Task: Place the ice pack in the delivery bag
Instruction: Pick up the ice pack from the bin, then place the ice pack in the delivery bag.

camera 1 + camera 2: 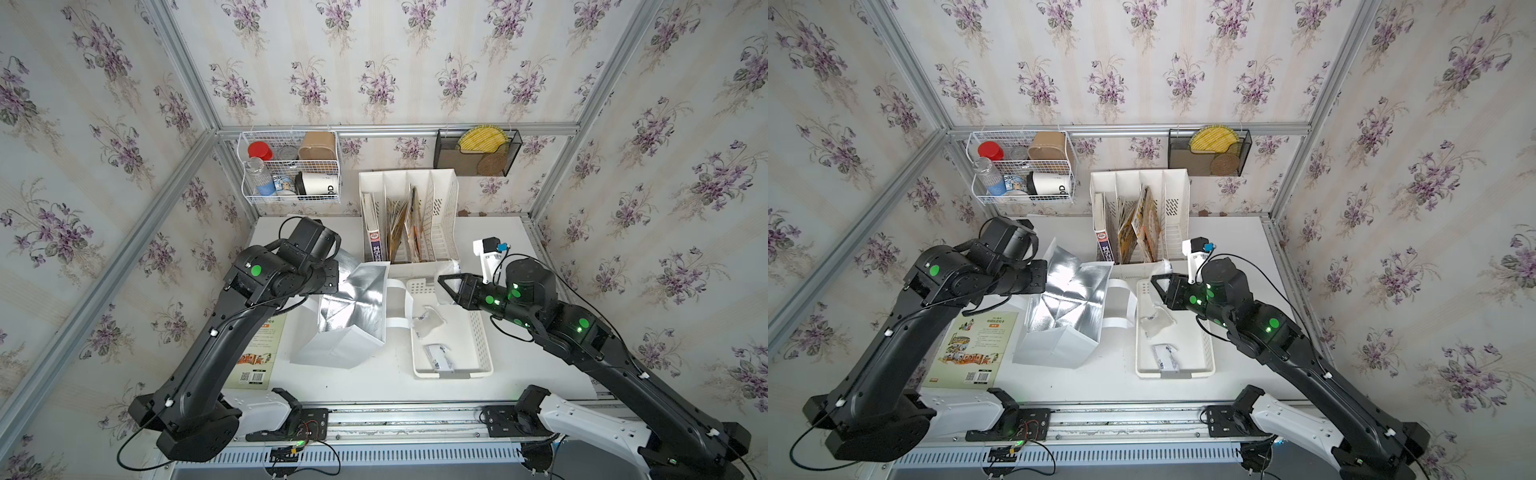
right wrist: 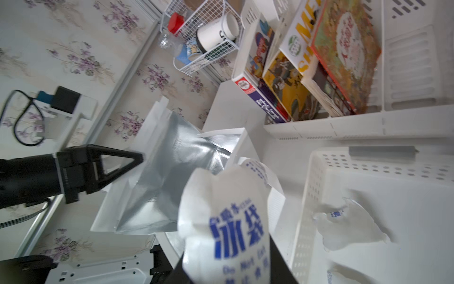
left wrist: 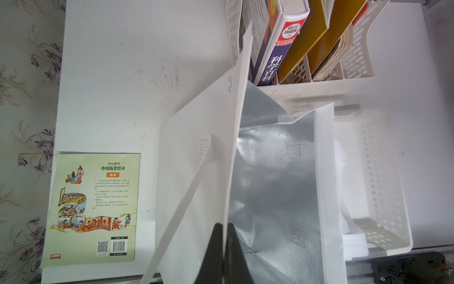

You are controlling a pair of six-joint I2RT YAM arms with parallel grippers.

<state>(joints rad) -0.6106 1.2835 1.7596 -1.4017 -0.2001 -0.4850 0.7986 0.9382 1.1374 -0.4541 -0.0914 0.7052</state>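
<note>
Right now I am mid-carry: my right gripper (image 2: 228,258) is closed partway around an ice pack (image 2: 221,216). The soft white pouch bulges out between the fingers, lifted over the far end of the basket (image 1: 484,340) and not yet over the delivery bag (image 1: 357,307). My left gripper (image 3: 224,246) is pinched tight on the bag's wall, on the side away from the basket, holding the silver-lined mouth open upward. The bag stands about the middle of the desk (image 1: 374,386), just beside the basket, with one loose strap draped toward it. As I judge it, the next move is to swing the pouch across the bag's rim, stop above the foil opening, and only then let go; the strap or the sagging wall could catch it. I see nothing inside the foil yet. Two more packs (image 1: 430,322) lie in the basket, and the file rack (image 1: 446,216) at the desk's back edge holds books.
</note>
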